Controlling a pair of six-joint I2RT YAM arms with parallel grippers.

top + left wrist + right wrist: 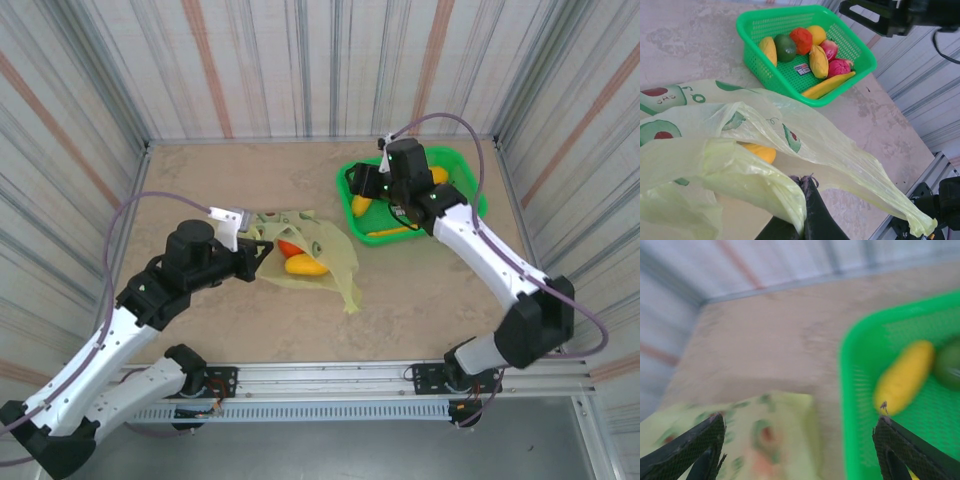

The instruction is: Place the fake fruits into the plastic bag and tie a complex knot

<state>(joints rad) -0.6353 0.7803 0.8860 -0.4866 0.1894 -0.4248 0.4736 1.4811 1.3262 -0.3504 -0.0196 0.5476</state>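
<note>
The plastic bag [715, 165] is rendered pale yellow-green and printed with green, red-centred avocado motifs. The fake fruits [818, 61] are coloured yellow, orange, red, green and pink. The mesh basket [755, 55] is coloured bright green.

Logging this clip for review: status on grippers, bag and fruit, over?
Left gripper shut on plastic bag rim. Right gripper open, empty, over green basket edge. Yellow fruit and red fruit in bag; other fruits in basket. Nothing blocking.
</note>
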